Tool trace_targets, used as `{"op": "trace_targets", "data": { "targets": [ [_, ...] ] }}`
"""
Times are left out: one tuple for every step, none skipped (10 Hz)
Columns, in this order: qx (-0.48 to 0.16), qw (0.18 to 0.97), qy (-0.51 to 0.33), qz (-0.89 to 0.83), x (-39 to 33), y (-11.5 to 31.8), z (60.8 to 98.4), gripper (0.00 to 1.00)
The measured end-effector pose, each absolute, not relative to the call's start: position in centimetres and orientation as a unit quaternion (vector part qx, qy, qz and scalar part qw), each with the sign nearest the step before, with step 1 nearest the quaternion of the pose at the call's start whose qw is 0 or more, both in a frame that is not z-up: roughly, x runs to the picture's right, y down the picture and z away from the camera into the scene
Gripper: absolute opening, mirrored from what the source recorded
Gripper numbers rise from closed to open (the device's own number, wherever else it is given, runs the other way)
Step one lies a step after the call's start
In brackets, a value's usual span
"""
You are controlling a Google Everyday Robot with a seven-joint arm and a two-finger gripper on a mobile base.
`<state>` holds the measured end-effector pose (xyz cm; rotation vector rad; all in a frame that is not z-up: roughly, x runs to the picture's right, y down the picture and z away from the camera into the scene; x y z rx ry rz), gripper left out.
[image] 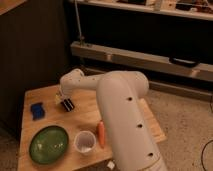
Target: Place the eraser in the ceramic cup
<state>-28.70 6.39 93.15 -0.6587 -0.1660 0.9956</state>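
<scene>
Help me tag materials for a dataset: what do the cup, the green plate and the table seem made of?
The cup: glossy white, thick rim, likely glazed ceramic. The green plate: shiny highlights, probably glazed ceramic or plastic. The table: pale matte wood, faint grain. The gripper sits at the eraser, behind the plate.
</scene>
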Motion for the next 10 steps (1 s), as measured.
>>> {"op": "trace_targets", "data": {
  "targets": [
    [-0.305, 0.826, -0.07, 0.469, -28.6, 6.4, 93.4, 0.26],
    [-0.303, 0.827, -0.067, 0.469, -28.4, 6.4, 93.6, 0.18],
    [-0.303, 0.826, -0.065, 0.471, -28.1, 6.4, 93.7, 0.16],
    [-0.308, 0.822, -0.066, 0.474, -27.6, 6.4, 93.8, 0.16],
    [-0.319, 0.813, -0.073, 0.482, -26.8, 6.1, 93.8, 0.16],
    [-0.331, 0.803, -0.081, 0.489, -26.1, 6.0, 93.8, 0.16],
    [-0.346, 0.79, -0.092, 0.497, -25.0, 5.8, 93.7, 0.16],
    [-0.366, 0.774, -0.112, 0.505, -23.9, 5.5, 93.2, 0.16],
    [-0.379, 0.761, -0.129, 0.51, -22.8, 5.1, 92.4, 0.16],
    [-0.387, 0.753, -0.142, 0.512, -21.8, 4.8, 91.5, 0.16]
  ]
}}
